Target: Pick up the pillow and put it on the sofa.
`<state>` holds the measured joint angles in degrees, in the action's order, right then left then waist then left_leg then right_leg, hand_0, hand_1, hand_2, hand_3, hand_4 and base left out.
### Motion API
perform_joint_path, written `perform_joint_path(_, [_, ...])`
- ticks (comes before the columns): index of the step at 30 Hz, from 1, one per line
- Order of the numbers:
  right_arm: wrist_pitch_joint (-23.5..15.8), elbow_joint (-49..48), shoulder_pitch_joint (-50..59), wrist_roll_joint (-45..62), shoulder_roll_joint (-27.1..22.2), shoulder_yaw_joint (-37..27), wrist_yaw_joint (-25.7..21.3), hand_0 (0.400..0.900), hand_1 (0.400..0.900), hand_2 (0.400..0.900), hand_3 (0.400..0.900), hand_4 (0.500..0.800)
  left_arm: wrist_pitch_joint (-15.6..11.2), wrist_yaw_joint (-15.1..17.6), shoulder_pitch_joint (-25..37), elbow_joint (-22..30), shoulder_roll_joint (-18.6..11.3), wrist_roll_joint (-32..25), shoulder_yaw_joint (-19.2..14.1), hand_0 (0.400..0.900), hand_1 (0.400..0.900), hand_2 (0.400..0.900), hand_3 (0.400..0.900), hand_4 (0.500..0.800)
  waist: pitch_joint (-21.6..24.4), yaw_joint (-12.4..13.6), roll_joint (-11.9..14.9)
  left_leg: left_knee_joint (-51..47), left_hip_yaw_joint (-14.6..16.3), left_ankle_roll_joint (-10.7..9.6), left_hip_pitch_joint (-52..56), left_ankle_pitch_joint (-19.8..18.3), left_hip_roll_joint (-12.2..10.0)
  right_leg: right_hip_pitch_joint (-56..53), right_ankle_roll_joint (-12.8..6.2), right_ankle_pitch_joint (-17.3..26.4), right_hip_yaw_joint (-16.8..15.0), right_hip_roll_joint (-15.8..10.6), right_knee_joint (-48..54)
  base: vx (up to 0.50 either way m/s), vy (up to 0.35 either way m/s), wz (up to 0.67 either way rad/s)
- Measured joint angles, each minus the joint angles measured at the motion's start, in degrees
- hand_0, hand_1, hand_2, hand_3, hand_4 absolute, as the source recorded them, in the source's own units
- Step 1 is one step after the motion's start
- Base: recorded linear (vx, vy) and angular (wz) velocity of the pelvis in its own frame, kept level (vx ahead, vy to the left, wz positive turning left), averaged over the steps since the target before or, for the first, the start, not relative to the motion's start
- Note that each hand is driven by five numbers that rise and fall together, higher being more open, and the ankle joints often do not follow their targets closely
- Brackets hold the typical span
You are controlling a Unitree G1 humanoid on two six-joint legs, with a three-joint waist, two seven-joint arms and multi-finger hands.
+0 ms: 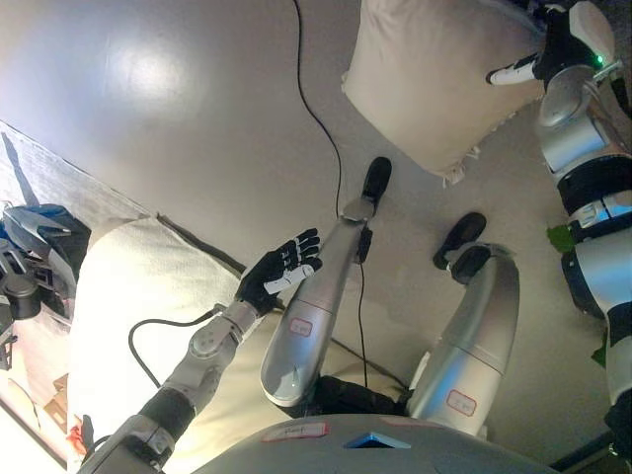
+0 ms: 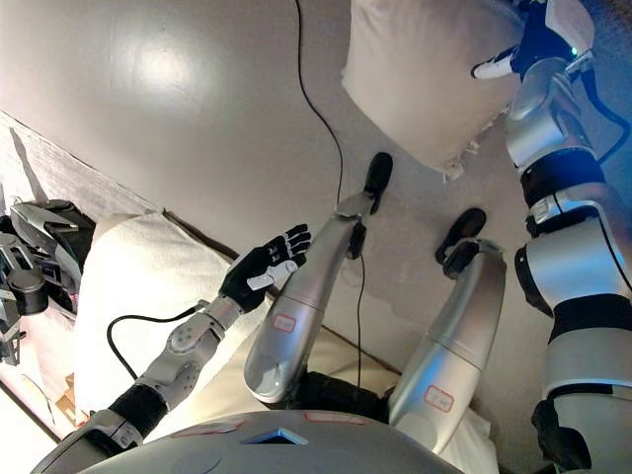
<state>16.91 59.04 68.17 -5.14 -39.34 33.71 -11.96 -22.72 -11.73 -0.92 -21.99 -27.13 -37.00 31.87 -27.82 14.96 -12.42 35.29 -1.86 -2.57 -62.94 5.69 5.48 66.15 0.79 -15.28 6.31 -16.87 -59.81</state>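
A beige pillow hangs at the upper right above the grey floor, one tasselled corner pointing down. My right hand is at the pillow's right edge, a white-tipped finger lying across its face, fingers spread on the fabric. My left hand is held out open, fingers spread, near the middle of the view, holding nothing. It hovers just past the edge of the cream sofa cushion at the lower left. The pillow is well away from the sofa.
A strip of grey fabric runs along the sofa's far side at the left. A dark piece of equipment sits at the left edge. Glossy grey floor fills the upper left.
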Motion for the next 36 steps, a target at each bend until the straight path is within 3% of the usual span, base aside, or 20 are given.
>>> perform_joint_path(6, [0.1,1.7,4.0,1.5,0.0,1.7,1.0,0.9,0.9,0.9,0.9,0.8,-1.4,1.3,-1.0,0.8,-0.1,0.0,0.0,0.9,0.9,0.9,0.9,0.8,0.0,0.2,0.0,3.3,0.0,-0.1,-5.1,0.0,0.8,5.3,0.06,0.0,-1.4,-0.2,-3.3,-0.03,0.016,0.07])
perform_joint_path(13, [1.2,1.9,5.7,2.6,-1.2,3.6,8.8,0.9,0.9,0.9,0.9,0.8,-1.8,1.6,-2.9,4.4,-0.2,-1.2,-1.2,0.9,0.9,0.9,0.9,0.8,0.0,1.4,0.0,5.8,0.0,-0.2,-9.3,-0.2,1.2,9.6,0.06,0.0,-2.4,-0.2,-5.4,-0.01,-0.006,0.03])
perform_joint_path(14, [1.2,1.9,5.7,2.6,-1.2,4.3,10.2,0.859,0.859,0.859,0.859,0.775,-1.8,1.5,-3.6,5.5,-0.3,-1.3,-2.0,0.9,0.9,0.9,0.9,0.8,0.0,1.4,0.0,6.3,0.0,-0.2,-9.7,-0.3,1.3,9.8,0.06,0.0,-2.5,-0.3,-5.8,-0.03,-0.064,0.08])
perform_joint_path(15, [1.2,1.9,5.8,2.6,-1.4,4.3,11.5,0.4,0.4,0.4,0.4,0.5,-1.9,1.4,-4.2,6.8,-0.6,-1.5,-2.7,0.9,0.9,0.9,0.9,0.8,0.0,1.5,-0.1,6.5,0.0,-0.2,-10.1,-0.4,1.4,10.1,0.05,0.0,-2.5,-0.4,-6.0,-0.03,-0.067,0.08])
perform_joint_path(17, [1.2,1.9,5.7,2.8,-2.2,4.4,12.9,0.4,0.4,0.4,0.4,0.5,-1.9,1.1,-4.3,8.7,-1.8,-1.6,-3.4,0.9,0.9,0.9,0.9,0.8,0.0,2.1,-0.1,6.6,-0.2,-0.2,-10.3,-0.4,1.6,10.3,0.05,0.0,-2.4,-0.6,-6.1,-0.02,-0.056,0.02])
perform_joint_path(26, [0.1,1.8,6.3,5.0,-3.9,4.3,11.1,0.4,0.4,0.4,0.4,0.5,-1.8,0.3,-7.8,14.1,-5.4,-1.6,-7.5,0.9,0.9,0.9,0.9,0.8,0.0,2.9,-0.1,7.7,-0.9,-0.3,-10.5,-0.8,2.1,9.8,-0.21,-0.3,-2.2,-0.9,-6.4,-0.02,-0.024,-0.04])
perform_joint_path(36, [-1.6,1.7,3.9,6.4,-3.9,4.1,10.9,0.4,0.4,0.4,0.4,0.5,-1.8,-1.2,-10.8,16.3,-6.5,-1.6,-9.1,0.9,0.9,0.9,0.9,0.8,0.1,4.4,-0.1,3.9,-2.5,-0.3,-5.4,-0.8,1.9,3.8,-0.17,-0.2,0.4,-0.9,-2.3,-0.03,-0.049,-0.01])
